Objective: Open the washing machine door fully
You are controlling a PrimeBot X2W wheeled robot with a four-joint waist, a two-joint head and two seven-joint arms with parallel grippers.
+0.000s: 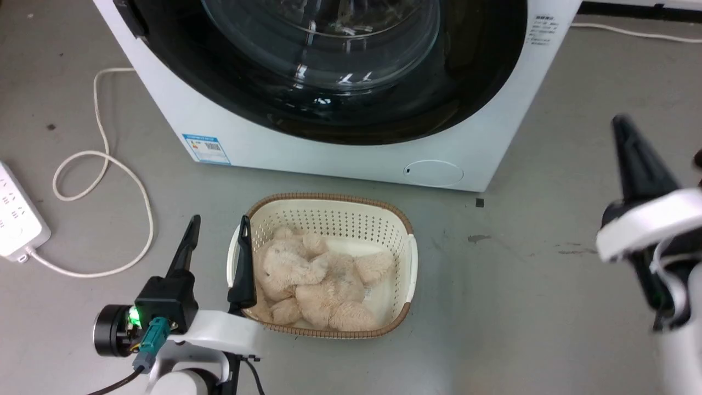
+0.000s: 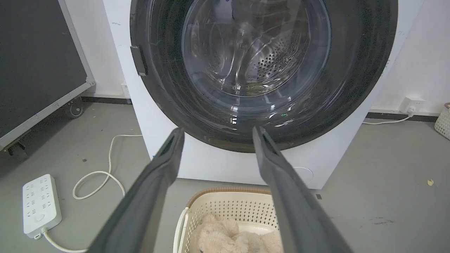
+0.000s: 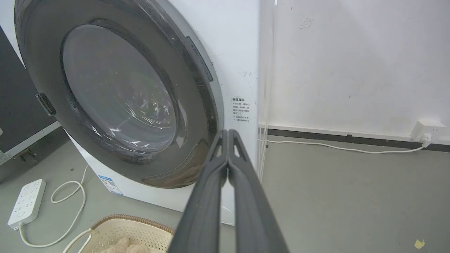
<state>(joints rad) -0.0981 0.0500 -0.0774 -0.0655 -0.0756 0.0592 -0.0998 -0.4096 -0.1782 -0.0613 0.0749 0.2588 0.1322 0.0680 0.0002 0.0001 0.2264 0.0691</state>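
The washing machine door (image 2: 260, 66) is glossy black around clear glass.

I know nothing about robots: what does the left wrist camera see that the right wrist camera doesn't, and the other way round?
The left wrist view adds the left gripper, fingers spread open, the drum's perforated steel wall behind the glass, and a caster wheel under the dark board. The right wrist view adds the right gripper, fingers pressed shut together, and the blue label low on the machine's front. Both share the washing machine door, which looks shut, the basket, the power strip and the wall socket.
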